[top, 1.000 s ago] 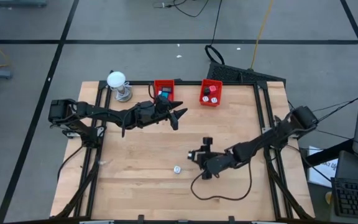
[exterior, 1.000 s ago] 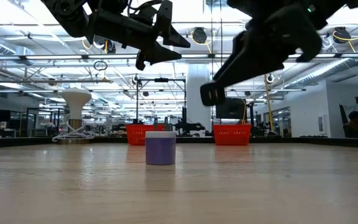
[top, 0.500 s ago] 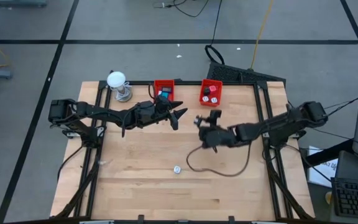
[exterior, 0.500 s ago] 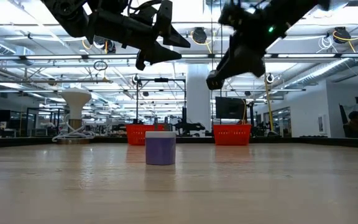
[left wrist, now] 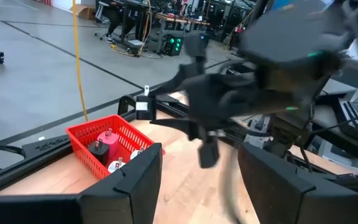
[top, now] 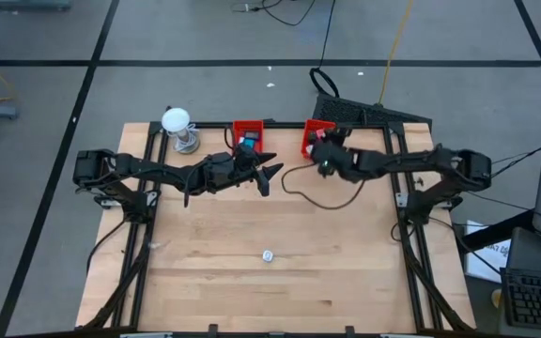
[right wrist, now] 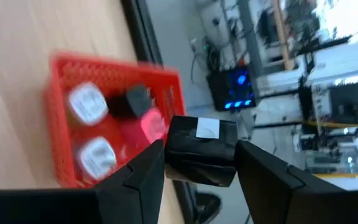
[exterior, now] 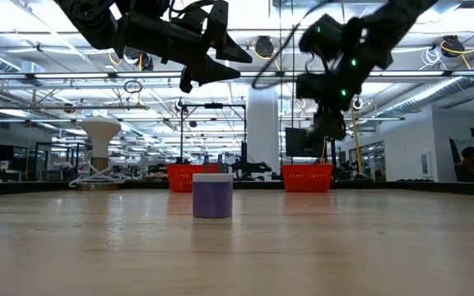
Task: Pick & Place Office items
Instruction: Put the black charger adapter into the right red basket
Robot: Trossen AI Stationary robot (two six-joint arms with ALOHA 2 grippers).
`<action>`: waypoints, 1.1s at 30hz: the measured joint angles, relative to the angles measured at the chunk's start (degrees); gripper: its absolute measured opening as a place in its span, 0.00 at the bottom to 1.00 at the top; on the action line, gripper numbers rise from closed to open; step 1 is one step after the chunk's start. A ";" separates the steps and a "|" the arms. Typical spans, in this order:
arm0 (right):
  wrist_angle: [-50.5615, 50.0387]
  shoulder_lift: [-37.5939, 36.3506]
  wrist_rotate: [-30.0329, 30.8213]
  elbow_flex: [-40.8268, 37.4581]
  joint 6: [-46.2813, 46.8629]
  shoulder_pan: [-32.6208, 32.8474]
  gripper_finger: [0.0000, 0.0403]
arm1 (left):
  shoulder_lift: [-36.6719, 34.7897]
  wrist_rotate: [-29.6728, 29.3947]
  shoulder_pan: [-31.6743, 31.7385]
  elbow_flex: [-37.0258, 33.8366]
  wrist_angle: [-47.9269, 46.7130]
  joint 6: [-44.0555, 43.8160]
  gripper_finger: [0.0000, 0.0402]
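My right gripper [top: 320,156] hovers at the near edge of the right red bin [top: 319,130] and is shut on a black block [right wrist: 201,149]. That bin [right wrist: 64,68] holds two white round pieces [right wrist: 87,102], a black piece and a pink-red one. A small pale round piece [top: 268,255] stands on its flat base on the wood near the table's middle; the low view shows it as a purple cylinder [exterior: 212,196] with a white top. My left gripper [top: 270,171] hangs open in the air beside the left red bin [top: 247,126]. My right gripper pinches the black block between its two fingers [right wrist: 135,180], one on each of two opposite sides [right wrist: 174,155]. The block is lifted clear of the table, above the bin's near rim. My right arm's own cable hangs slack below and loops over the wood.
A white ball on a metal stand [top: 178,127] stands at the far left corner. Black frame rails [top: 397,178] run along the table's sides. Bare wood [top: 205,253] spreads across the near half. The low view shows a person [exterior: 471,163] far off in the room.
My right gripper has travelled from the table's near middle toward the far edge and now hangs at the right red bin, carrying the black block. The arm's own cable has moved along with it in the air. The pale round piece has stayed put.
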 joint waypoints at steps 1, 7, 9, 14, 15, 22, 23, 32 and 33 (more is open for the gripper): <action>0.78 0.00 -1.13 -0.99 -0.47 -1.43 0.40 | -0.01 0.00 0.00 0.00 0.00 0.00 0.53; 13.87 0.04 -8.52 -8.65 -12.08 -7.28 0.40 | 0.00 0.00 0.00 0.00 0.00 0.00 0.53; 18.83 0.04 -10.36 -11.26 -15.75 -7.97 0.40 | 0.00 0.02 0.00 0.00 0.00 0.00 0.53; 28.29 0.04 -12.00 -16.11 -23.01 -8.15 0.40 | -0.02 0.00 -0.02 0.00 0.00 0.00 0.53; 29.40 0.04 -12.86 -16.83 -24.07 -8.15 0.40 | -0.02 0.00 -0.02 0.00 0.00 0.00 0.53; 32.48 0.04 -17.90 -20.12 -27.43 -9.29 0.41 | 0.00 0.00 -0.02 0.00 0.00 0.00 0.53; 33.02 0.04 -17.59 -20.39 -27.45 -9.39 0.41 | 0.00 0.00 -0.02 0.00 0.00 0.00 0.53; 35.74 0.04 -18.77 -21.33 -37.02 -9.79 0.41 | 0.00 0.00 -0.02 0.00 0.00 0.00 0.53; 36.29 0.04 -19.31 -21.33 -38.06 -9.98 0.41 | 0.00 0.00 -0.02 0.00 0.00 0.02 0.53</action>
